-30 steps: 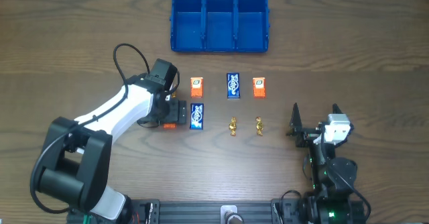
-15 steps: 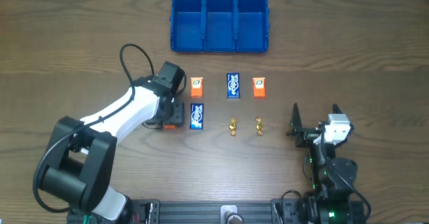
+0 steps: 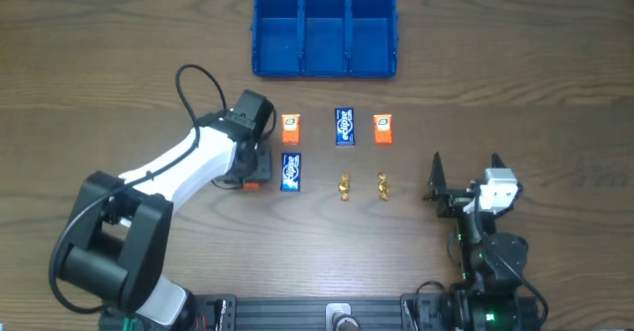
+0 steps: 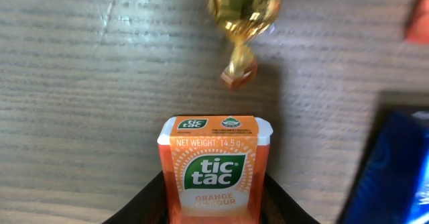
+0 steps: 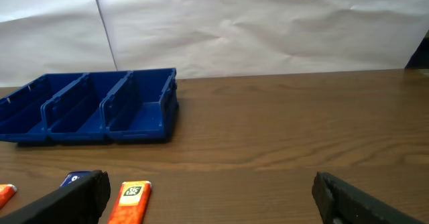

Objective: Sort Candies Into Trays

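Note:
My left gripper (image 3: 255,172) is shut on an orange mint box (image 4: 214,170), which lies flat between its fingers just above the wood. A gold wrapped candy (image 4: 244,13) lies beyond it and a blue packet (image 4: 395,163) beside it. On the table lie two more orange boxes (image 3: 290,128) (image 3: 383,128), two blue packets (image 3: 291,170) (image 3: 344,126) and three gold candies (image 3: 344,185) (image 3: 382,183). The blue three-compartment tray (image 3: 325,68) stands at the back, also seen as the tray (image 5: 100,110). My right gripper (image 3: 466,177) rests open at the front right, apart from the candies.
Bare wooden table surrounds the candies on all sides. A white sheet (image 5: 268,29) hangs behind the table's far edge. The left arm's black cable (image 3: 193,78) loops above its forearm.
The left wrist has barely moved, its gripper still pointing down. The right arm has stayed still.

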Controlling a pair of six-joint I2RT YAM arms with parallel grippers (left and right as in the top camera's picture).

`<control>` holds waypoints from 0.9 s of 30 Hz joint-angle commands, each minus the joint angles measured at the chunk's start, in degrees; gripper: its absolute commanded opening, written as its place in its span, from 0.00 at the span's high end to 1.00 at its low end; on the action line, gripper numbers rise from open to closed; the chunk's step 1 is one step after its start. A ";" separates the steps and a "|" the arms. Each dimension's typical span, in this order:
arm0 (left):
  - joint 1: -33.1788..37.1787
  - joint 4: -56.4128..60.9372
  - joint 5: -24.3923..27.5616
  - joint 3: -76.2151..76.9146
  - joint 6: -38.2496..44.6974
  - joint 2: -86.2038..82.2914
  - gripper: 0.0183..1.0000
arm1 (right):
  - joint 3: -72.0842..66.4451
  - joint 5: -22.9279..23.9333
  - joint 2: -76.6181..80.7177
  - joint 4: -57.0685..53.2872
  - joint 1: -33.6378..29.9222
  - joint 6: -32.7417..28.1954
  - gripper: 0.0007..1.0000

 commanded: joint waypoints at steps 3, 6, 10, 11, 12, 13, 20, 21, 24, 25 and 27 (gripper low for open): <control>-1.49 -8.63 -5.46 20.20 -3.32 0.00 0.69 | 0.02 0.52 -0.31 -0.42 -0.24 -0.87 0.00; -1.70 -12.22 -9.14 33.68 -3.06 1.73 0.69 | 0.02 0.52 -0.31 -0.42 -0.24 -0.87 0.00; -0.87 -20.04 -12.52 56.76 -0.11 13.51 0.69 | 0.02 0.52 -0.31 -0.42 -0.24 -0.87 0.00; -0.59 -21.46 -12.46 61.53 0.61 16.57 0.69 | 0.02 0.52 -0.31 -0.42 -0.24 -0.87 0.00; -0.17 -23.30 -12.24 68.13 1.31 21.03 0.69 | 0.02 0.52 -0.31 -0.42 -0.24 -0.87 0.00; 0.33 -24.87 -11.78 74.05 1.62 25.20 0.69 | 0.02 0.52 -0.31 -0.42 -0.24 -0.87 0.00; 3.72 -26.77 -5.62 91.41 2.54 41.70 0.67 | 0.02 0.52 -0.31 -0.42 -0.24 -0.87 0.00; 3.96 -26.56 -5.33 91.43 2.56 42.38 0.66 | 0.02 0.52 -0.31 -0.42 -0.24 -0.87 0.00; 4.31 -26.58 -5.38 91.41 3.43 43.36 0.66 | 0.02 0.52 -0.31 -0.42 -0.24 -0.87 0.00; 4.39 -26.60 -5.53 91.41 3.54 43.39 0.66 | 0.02 0.52 -0.31 -0.42 -0.24 -0.87 0.00; 4.55 -26.60 -5.60 91.41 4.37 43.43 0.65 | 0.02 0.52 -0.31 -0.42 -0.24 -0.87 0.00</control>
